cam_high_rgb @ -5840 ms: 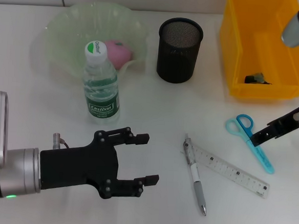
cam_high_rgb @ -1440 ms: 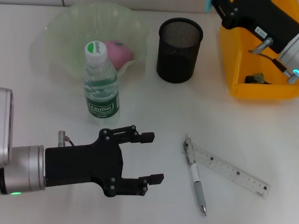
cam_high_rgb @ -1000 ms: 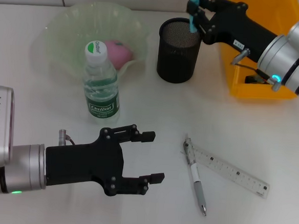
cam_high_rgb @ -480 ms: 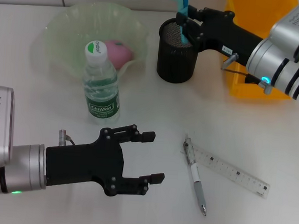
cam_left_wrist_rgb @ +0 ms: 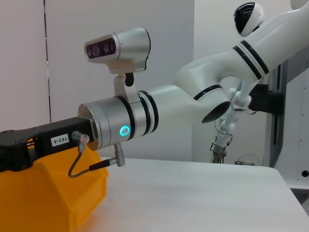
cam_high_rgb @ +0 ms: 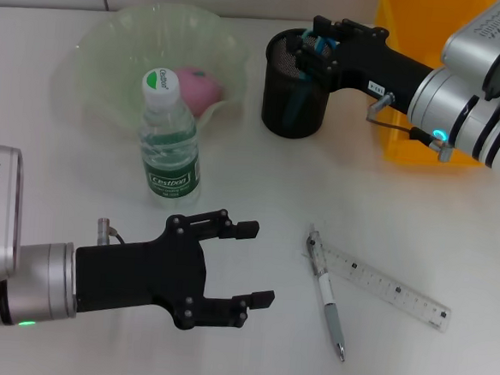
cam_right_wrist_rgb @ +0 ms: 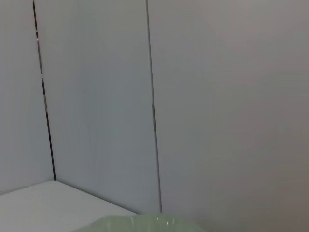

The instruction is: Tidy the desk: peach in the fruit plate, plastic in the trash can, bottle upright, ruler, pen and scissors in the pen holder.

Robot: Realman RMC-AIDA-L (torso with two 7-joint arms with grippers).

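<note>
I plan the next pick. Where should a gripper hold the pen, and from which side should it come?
Grip the pen at mid-barrel, coming from straight above with fingers across it. It lies flat on the desk, and its upper end touches the ruler, so stay below that.

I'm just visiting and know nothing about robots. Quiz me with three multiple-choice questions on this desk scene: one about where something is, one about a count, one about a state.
1. Where is the peach?
A. In the fruit plate
B. In the trash can
C. Beside the pen

2. How many items that belong in the pen holder lie on the desk?
A. None
B. Two
C. Three

3. How does the bottle stand?
A. On its side
B. Upside down
C. Upright

Answers:
1. A, the pink fruit sits inside the green wavy bowl.
2. B, only the pen and the ruler lie flat there; the scissors are in the mesh cup at the right gripper.
3. C, its white cap points up.
</note>
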